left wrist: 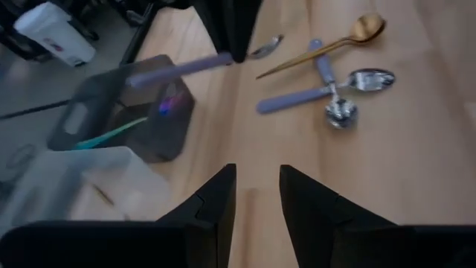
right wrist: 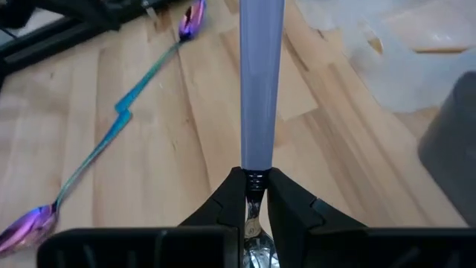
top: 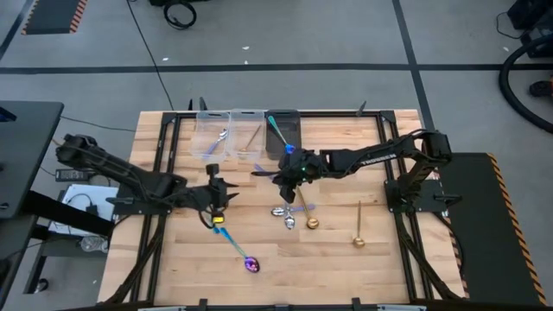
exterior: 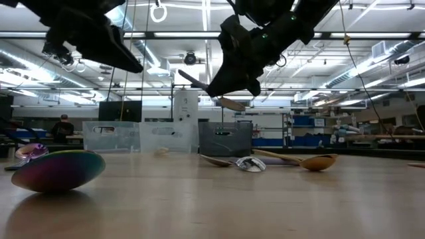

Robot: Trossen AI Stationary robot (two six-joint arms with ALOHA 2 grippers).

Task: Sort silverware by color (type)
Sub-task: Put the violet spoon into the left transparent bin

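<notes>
Silverware was spread over the table (top: 173, 268) when I looked. My right tool (right wrist: 253, 197) hung over the middle of the table, clamped on the neck of a lilac-handled spoon (right wrist: 260, 82), just where the handle meets the silver bowl. My left tool (left wrist: 256, 193) hung over the left half of the table with its two fingers apart and nothing between them.

Three bins (top: 246, 130) sat along the far edge, a teal spoon (top: 276, 130) in the dark one. Two teal-and-purple spoons (top: 235, 246) lay end to end toward the near edge, left of the middle. A small heap of silver and gold spoons (top: 294, 218) lay near the middle, and one gold spoon (top: 359, 226) lay alone to their right.

I thought these spoons were light, hard and stiff, so they would not bend. They looked smooth and shiny, so they could slip or turn. I judged the thin neck or the middle of the handle the best place to pinch.
</notes>
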